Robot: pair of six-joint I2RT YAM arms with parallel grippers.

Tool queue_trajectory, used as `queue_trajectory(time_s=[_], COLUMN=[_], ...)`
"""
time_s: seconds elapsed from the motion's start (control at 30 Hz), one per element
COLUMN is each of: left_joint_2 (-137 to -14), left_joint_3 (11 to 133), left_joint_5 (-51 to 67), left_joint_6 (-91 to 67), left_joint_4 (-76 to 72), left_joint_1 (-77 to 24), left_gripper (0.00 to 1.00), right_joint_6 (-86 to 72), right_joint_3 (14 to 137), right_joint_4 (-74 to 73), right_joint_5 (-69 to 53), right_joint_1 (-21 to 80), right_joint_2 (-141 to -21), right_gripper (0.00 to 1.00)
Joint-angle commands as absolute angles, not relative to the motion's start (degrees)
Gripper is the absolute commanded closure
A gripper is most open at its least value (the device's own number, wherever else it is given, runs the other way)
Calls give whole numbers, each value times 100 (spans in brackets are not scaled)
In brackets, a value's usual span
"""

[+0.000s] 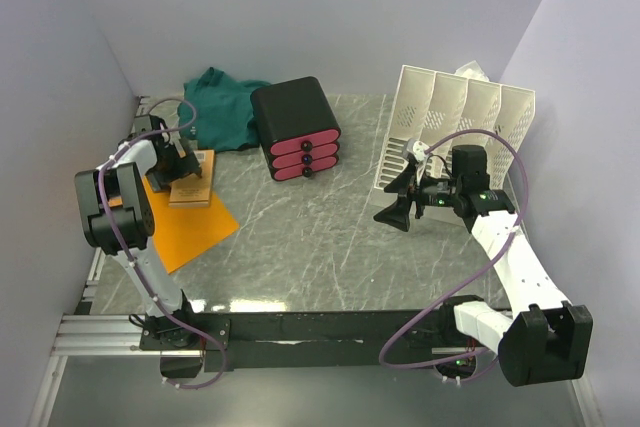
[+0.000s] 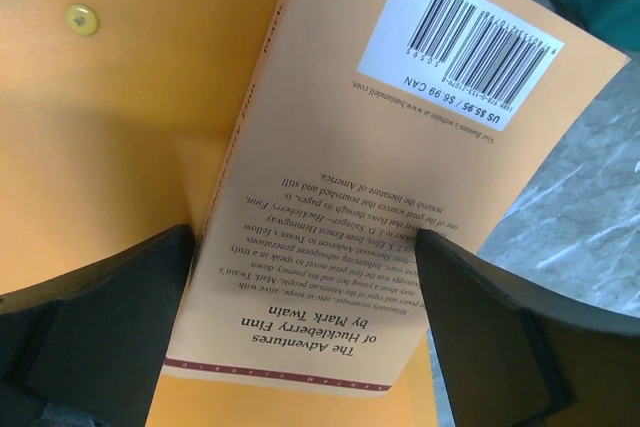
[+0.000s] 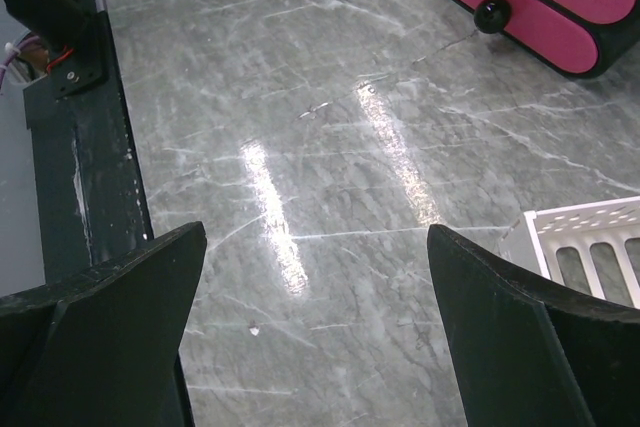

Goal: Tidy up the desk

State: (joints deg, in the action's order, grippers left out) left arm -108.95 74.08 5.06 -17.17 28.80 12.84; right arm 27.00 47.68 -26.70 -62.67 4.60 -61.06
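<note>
The desk [image 1: 320, 247] is grey-green marble with pale veins. At its left, a tan paperback book [image 1: 191, 181] lies back cover up on an orange envelope [image 1: 195, 229]. My left gripper [image 1: 182, 165] hangs just over the book [image 2: 400, 137], open, its fingers either side of the book's lower end with nothing gripped [image 2: 303, 247]. My right gripper [image 1: 398, 199] stands open above bare desk [image 3: 350, 147] in front of the file rack, nothing between its fingers [image 3: 317, 237].
A green cloth [image 1: 225, 107] lies bunched at the back left. A black drawer box with pink fronts [image 1: 298, 129] stands at the back middle. A white slotted file rack [image 1: 455, 122] leans at the back right. A black rail [image 1: 330, 325] runs along the front edge.
</note>
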Motion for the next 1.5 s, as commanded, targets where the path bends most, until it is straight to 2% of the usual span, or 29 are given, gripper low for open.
queue_trajectory(time_s=[0.0, 0.1, 0.13, 0.2, 0.23, 0.3, 0.33, 0.4, 0.5, 0.6, 0.8, 0.87, 0.9, 0.97, 1.0, 1.1, 1.27, 1.47], left_joint_2=[-10986, -11126, -11170, -11215, -11197, -11049, -10970, -10707, -10338, -9942, -9143, -8913, -8677, -8465, -8342, -8410, -9508, -10852], left_joint_3=[7243, 7154, 7146, 7111, 7084, 7005, 6979, 6891, 6707, 6408, 5635, 5388, 5327, 5326, 5404, 5949, 7486, 8832], left_joint_5=[809, 809, 835, 905, 949, 1080, 1177, 1309, 1608, 1915, 2469, 2479, 2435, 2338, 2103, 1252, 18, -1447], left_joint_6=[-1590, -1643, -1652, -1687, -1705, -1740, -1749, -1775, -1828, -1933, -2346, -2513, -2575, -2741, -2768, -2926, -3242, -3594], left_joint_4=[2971, 2953, 2944, 2883, 2848, 2786, 2743, 2690, 2584, 2417, 1996, 1855, 1837, 1819, 1932, 2318, 3435, 4384], left_joint_1=[1283, 1283, 1292, 1283, 1283, 1275, 1283, 1266, 1266, 1248, 1239, 1204, 1195, 1117, 1047, 599, -245, -676], left_gripper=[3, 17, 26, 37, 48, 58, 70, 82, 93, 99, 99, 95, 76, 58, 42, 20, 17, 23], right_joint_6=[2821, 2830, 2839, 2856, 2856, 2865, 2874, 2883, 2883, 2892, 2900, 2900, 2909, 2892, 2892, 2900, 2874, 2830], right_joint_3=[4992, 4992, 4992, 5001, 5001, 5001, 5001, 5010, 5010, 5010, 5001, 5001, 5001, 5001, 5001, 5010, 5019, 5010], right_joint_4=[-2698, -2698, -2707, -2733, -2733, -2742, -2742, -2742, -2751, -2769, -2769, -2769, -2769, -2760, -2760, -2777, -2769, -2751], right_joint_5=[-6416, -6407, -6416, -6407, -6407, -6407, -6407, -6416, -6416, -6416, -6416, -6425, -6425, -6442, -6442, -6451, -6460, -6504], right_joint_1=[431, 422, 422, 422, 413, 404, 404, 404, 404, 387, 360, 352, 352, 343, 343, 334, 255, 185], right_joint_2=[-6056, -6064, -6064, -6073, -6073, -6064, -6073, -6082, -6108, -6126, -6170, -6179, -6187, -6214, -6223, -6258, -6267, -6275], right_gripper=[0, 0, 0, 0, 0, 0, 0, 0, 0, 0, 0, 0, 0, 0, 0, 0, 0, 0])
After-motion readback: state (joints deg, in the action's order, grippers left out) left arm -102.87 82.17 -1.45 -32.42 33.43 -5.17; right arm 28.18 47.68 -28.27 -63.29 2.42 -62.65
